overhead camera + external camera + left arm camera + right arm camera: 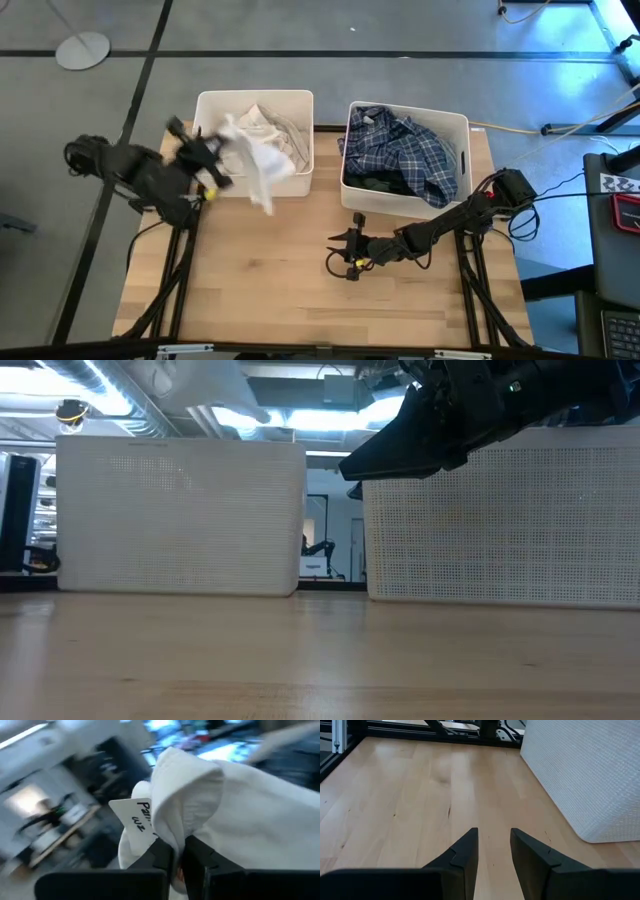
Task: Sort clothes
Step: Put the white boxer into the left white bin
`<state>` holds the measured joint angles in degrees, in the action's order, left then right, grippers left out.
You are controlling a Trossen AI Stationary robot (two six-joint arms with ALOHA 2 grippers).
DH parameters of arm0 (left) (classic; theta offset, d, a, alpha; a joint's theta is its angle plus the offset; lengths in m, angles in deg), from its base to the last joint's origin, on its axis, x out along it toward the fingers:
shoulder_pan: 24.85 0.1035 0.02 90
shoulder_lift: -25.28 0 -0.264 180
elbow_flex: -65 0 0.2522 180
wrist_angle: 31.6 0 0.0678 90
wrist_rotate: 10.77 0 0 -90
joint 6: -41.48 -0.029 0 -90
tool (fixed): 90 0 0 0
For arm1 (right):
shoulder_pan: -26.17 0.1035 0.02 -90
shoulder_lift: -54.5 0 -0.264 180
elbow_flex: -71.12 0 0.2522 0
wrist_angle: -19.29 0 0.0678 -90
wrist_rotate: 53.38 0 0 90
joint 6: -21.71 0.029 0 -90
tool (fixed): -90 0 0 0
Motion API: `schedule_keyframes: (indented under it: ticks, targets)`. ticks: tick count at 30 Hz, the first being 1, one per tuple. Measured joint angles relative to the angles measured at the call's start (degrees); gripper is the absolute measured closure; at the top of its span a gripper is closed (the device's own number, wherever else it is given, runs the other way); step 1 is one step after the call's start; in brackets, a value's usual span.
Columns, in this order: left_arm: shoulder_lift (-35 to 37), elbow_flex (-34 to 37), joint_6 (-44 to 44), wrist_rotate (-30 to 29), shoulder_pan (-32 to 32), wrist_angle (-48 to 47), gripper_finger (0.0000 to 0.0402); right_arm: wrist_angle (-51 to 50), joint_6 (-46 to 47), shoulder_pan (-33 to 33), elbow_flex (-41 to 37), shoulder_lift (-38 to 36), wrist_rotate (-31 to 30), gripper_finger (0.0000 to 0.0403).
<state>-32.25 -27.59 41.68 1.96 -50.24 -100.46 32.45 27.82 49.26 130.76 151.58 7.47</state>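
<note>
Left wrist: room behind the white garment [240, 815] blurred, I can't read its tag [137, 817] | low: bins hide clothes | dark item under plaid shirt [405, 150] unidentifiable.

I count two white bins on my bench [260, 290]: the left bin [300, 182] and the right bin [460, 135]. Two arms, one gripper each: left gripper [207, 150], right gripper [345, 253]. One white garment [262, 160] hangs mid-air; one plaid shirt [405, 145] fills the right bin.
</note>
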Motion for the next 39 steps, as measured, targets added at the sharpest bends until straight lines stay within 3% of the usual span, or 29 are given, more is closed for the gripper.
schedule_keyframes:
  ticks: [3, 10, 23, 27, 32, 39]
  targets:
    - [4.84, 0.03, -0.7, -2.7, 4.91, -0.02, 0.0382, -0.01, -0.17, -0.31, -0.01, 0.0, 0.0, 0.0285]
    - [12.96, 3.22, -0.22, -2.9, 15.57, 0.2, 0.038, 0.0, -0.31, -1.9, 0.01, 0.0, 0.22, 0.0285]
    - [13.38, 17.05, 0.66, 1.82, 23.68, 1.94, 0.038, -0.07, -0.38, -3.02, 0.01, 0.0, 1.7, 0.0285]
    - [12.57, 20.06, -2.01, 8.39, 27.1, 6.28, 0.038, -0.07, -0.63, -2.98, 0.0, 0.0, 1.73, 0.0285]
    - [11.21, 20.44, -3.35, 21.76, 32.95, 11.94, 0.0374, -0.09, -0.92, -2.97, 0.0, 0.0, 1.73, 0.0285]
    - [10.05, 20.44, -3.41, 31.93, 40.43, 11.97, 0.0299, -0.12, -0.9, -2.89, 0.01, 0.0, 1.75, 0.0285]
